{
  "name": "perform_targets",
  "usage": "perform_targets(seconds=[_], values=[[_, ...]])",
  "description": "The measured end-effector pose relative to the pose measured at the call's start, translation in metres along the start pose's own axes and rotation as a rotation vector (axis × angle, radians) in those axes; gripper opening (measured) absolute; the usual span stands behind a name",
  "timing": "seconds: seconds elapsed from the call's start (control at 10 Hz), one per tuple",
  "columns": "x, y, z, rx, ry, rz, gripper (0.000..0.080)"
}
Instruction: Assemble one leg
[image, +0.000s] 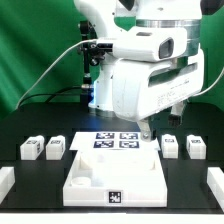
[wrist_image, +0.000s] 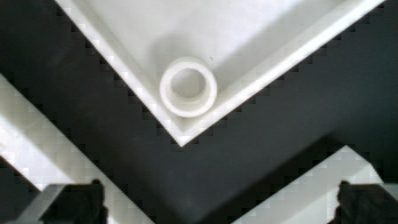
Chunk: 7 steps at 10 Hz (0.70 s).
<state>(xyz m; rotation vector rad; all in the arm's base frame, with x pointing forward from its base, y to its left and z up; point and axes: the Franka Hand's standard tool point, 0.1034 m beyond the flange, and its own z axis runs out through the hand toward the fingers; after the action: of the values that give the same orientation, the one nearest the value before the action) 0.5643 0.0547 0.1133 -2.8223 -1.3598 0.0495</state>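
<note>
Exterior view, from its left:
- Outer left leg (image: 30, 150) and inner left leg (image: 56, 148) stand side by side on the black table (image: 40, 190), not touching.
- Marker board (image: 113, 140) lies at centre, just behind the square tray piece (image: 90, 170).
- Gripper (image: 148, 128) hangs low over the tray piece's far corner on the exterior view's right. Contact with the rim: cannot tell.
- Inner right leg (image: 170, 146) and outer right leg (image: 195, 147) stand beyond it, clear of the gripper.

Wrist view:
- Gripper (wrist_image: 221, 203) has its fingertips (wrist_image: 75, 200) spread wide, with nothing between them.
- Beneath sits the tray corner with its round socket (wrist_image: 189, 87).
</note>
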Motion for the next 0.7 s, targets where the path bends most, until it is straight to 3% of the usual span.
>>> perform_targets(seconds=[0.7], values=[[0.0, 0.0, 0.0, 0.0, 0.0, 0.0, 0.065]])
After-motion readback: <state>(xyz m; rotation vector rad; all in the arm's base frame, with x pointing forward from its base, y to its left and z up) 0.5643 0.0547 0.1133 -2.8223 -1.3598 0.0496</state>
